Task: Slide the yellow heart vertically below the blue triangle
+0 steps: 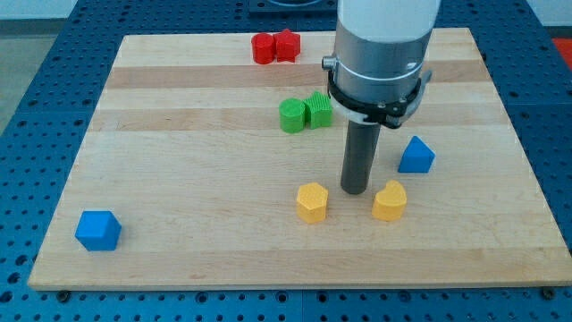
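Note:
The yellow heart (390, 200) lies on the wooden board (197, 170), right of centre near the view's bottom. The blue triangle (416, 155) sits just above it and a little to its right. My tip (355, 191) rests on the board just left of the yellow heart, with a small gap, between it and a second yellow block (312, 202) of hexagon-like shape. The tip is below and left of the blue triangle. The arm's grey body hides part of the board above the tip.
Two green blocks (304, 114) sit together above the tip, near the board's centre. Two red blocks (274, 46) sit together at the view's top edge. A blue cube (97, 230) lies at the bottom left corner.

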Controlling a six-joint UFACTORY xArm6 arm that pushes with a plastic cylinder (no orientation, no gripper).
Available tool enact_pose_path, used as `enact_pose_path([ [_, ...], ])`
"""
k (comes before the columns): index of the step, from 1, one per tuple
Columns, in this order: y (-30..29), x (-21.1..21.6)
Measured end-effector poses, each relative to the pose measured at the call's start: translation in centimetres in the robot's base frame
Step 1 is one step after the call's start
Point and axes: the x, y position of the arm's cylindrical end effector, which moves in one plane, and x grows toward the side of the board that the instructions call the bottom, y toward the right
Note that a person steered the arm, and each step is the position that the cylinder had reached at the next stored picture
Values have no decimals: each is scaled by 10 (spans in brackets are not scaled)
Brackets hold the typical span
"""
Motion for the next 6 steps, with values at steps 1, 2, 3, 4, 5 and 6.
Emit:
enact_pose_path([
  [1, 14, 5],
  [2, 33, 10],
  [3, 51, 18],
  [4, 68, 26],
  [5, 84, 32],
  [6, 91, 32],
])
